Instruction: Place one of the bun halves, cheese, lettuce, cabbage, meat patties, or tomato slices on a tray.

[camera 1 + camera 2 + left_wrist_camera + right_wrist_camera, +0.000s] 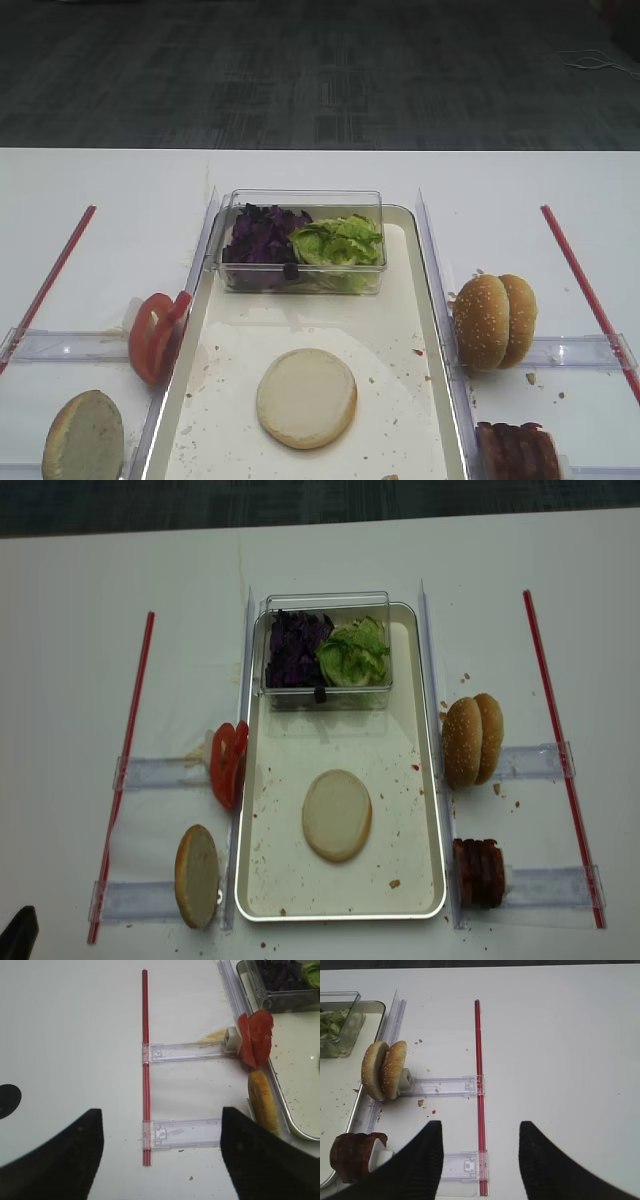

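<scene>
Bun half [306, 397] lies cut face up on the tray [400, 300] floor, near the tray's front, in the exterior high view; behind it inside the tray you have a clear box [302, 243] with cabbage [262, 238] on the left and lettuce [340, 240] on the right. Tomato slices [155, 335] stand edge-on just outside the tray's left rim, a second plain bun half [84, 438] further forward; sesame buns [494, 320] and meat patties [516, 452] sit off the tray's right rim. Right wrist view: right gripper [480, 1160] jaws apart, holding nothing, over bare table right of the tray, patties just beside its left finger. Left wrist view: left gripper [162, 1155] jaws wide apart, empty, well left of the tray; tomato and the edge-on bun stand between it and the tray rim. Realsense view confirms the same layout, neither gripper over the tray. Handling call: next pieces look light and soft; you'd likely take tomato or bun by the flat faces, gentle squeeze, since tomato is probably slippery and tears easily. No readable labels or writing anywhere.
</scene>
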{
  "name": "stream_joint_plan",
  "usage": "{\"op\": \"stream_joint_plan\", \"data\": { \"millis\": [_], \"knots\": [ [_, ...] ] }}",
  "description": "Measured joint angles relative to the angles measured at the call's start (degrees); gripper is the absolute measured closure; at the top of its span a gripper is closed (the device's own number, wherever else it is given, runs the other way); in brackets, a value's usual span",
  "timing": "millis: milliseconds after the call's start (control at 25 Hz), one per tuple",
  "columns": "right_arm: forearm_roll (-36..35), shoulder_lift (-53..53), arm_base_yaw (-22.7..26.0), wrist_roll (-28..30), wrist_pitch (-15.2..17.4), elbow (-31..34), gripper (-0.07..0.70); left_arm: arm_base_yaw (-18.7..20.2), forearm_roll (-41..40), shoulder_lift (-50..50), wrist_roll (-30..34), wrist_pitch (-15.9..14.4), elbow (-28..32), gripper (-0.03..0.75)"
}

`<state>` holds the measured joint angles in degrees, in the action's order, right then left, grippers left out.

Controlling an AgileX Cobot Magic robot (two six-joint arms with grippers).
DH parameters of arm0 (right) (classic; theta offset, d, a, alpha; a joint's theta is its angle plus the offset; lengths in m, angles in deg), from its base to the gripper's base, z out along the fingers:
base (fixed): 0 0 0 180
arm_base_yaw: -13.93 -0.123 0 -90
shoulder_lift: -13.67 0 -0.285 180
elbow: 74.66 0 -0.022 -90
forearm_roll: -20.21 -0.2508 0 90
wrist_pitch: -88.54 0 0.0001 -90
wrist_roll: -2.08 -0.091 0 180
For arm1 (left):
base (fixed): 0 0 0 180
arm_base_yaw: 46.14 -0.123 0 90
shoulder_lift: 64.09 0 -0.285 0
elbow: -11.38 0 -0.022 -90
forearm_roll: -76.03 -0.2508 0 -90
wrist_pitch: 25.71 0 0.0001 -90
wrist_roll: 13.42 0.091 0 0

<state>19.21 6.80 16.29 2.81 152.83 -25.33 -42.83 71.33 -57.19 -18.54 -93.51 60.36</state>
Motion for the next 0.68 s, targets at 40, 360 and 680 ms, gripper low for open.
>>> {"op": "stream_joint_plan", "data": {
  "millis": [40,360,680],
  "knots": [
    [0.0,0.0,0.0,-0.11,0.0,0.0,0.234,0.0,0.0,0.0,0.0,0.0,0.0,0.225],
    [0.0,0.0,0.0,-0.11,-0.11,0.0,0.234,0.0,0.0,0.0,0.0,0.0,0.0,0.225],
    [0.0,0.0,0.0,-0.11,-0.11,0.0,0.234,0.0,0.0,0.0,0.0,0.0,0.0,0.225]
  ]
}}
